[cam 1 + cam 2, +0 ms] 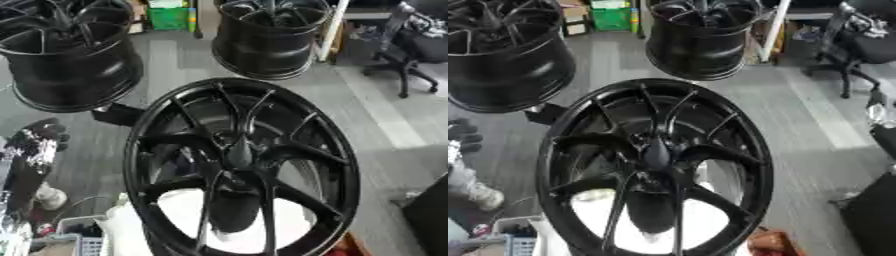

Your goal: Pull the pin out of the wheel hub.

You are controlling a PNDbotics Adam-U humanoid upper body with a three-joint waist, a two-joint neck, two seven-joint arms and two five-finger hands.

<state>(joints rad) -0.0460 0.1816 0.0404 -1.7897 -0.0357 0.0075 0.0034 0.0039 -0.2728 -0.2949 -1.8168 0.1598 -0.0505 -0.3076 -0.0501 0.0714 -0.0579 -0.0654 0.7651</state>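
A large black multi-spoke wheel hub (pixel 241 167) stands tilted in the middle, its face turned up toward me. At its centre a dark tapered piece (pixel 238 151) stands out where the spokes meet; I cannot tell whether it is the pin. My left hand (pixel 42 134) shows as a black and silver shape at the left edge, well apart from the hub. A black and silver part of my right arm (pixel 879 116) shows at the right edge, and the hand itself is out of sight.
Two more black wheels stand behind, one at the back left (pixel 66 55) and one at the back centre (pixel 267 35). An office chair (pixel 407 47) is at the far right. White material (pixel 184 210) lies under the hub. Grey floor (pixel 385 115) stretches to the right.
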